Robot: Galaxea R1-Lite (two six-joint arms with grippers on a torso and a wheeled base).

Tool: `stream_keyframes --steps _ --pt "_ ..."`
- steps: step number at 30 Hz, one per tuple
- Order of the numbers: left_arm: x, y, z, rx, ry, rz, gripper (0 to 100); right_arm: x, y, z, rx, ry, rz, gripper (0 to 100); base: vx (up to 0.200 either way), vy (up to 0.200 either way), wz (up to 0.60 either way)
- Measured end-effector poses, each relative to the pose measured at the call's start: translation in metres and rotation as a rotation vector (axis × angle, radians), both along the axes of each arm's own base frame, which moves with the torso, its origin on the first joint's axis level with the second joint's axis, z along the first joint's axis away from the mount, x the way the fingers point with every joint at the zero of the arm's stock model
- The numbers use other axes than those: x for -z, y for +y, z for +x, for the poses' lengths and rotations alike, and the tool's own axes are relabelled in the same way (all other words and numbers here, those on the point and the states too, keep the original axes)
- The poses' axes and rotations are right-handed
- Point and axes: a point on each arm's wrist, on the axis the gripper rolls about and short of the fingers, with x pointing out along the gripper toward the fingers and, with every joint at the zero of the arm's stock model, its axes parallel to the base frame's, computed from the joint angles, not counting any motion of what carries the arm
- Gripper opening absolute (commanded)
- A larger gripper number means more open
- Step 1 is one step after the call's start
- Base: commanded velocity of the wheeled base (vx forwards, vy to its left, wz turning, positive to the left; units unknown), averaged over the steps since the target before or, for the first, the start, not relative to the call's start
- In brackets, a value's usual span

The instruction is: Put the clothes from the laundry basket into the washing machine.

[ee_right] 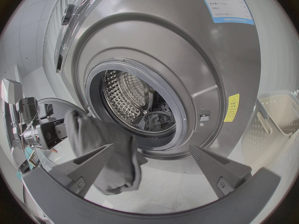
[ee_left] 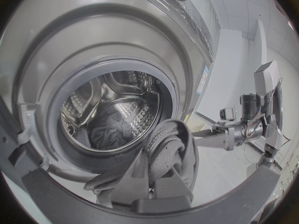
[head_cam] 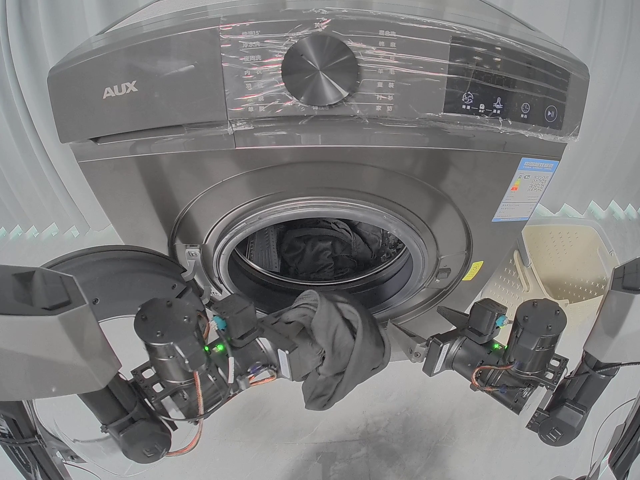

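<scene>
A pale pleated curtain (head_cam: 23,115) hangs across the back, the smooth light-grey floor (head_cam: 427,428) shows a dull sheen under even white light, and to one side a plain white wall (ee_left: 230,69) meets a ceiling of square white panels (ee_left: 246,7).

Noting pale grey floor (head_cam: 433,428): bearing washing machine (head_cam: 320,175) at 12 o'clock, cream laundry basket (head_cam: 567,261) sitting just beside it at 3 o'clock.

dark grey garment (head_cam: 340,341), silver washing machine (head_cam: 133,188), cream laundry basket (head_cam: 567,261)
</scene>
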Motion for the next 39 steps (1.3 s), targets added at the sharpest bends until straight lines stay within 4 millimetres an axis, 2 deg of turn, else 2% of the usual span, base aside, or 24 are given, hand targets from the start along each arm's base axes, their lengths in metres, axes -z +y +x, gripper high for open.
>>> stream_keyframes --steps 5,15,26,32,39 --pt "0.002 -0.020 0.027 0.020 -0.041 -0.037 0 -0.001 0.001 0.000 -0.002 -0.004 0.003 100 0.000 0.000 0.00" --pt "0.006 -0.045 0.080 -0.006 -0.113 -0.129 0 -0.001 0.001 -0.001 -0.005 -0.004 0.004 100 0.000 0.000 0.00" --pt "0.016 -0.057 0.129 -0.120 -0.160 -0.184 0 -0.001 0.002 0.000 -0.005 -0.005 0.005 100 0.000 0.000 0.00" --pt "0.029 -0.055 0.153 -0.195 -0.112 -0.137 0 0.000 0.002 0.000 -0.005 -0.003 0.004 100 0.000 0.000 0.00" --pt "0.032 -0.053 0.180 -0.252 -0.104 -0.126 0 0.000 0.001 -0.001 -0.005 0.000 0.002 100 0.000 0.000 0.00"
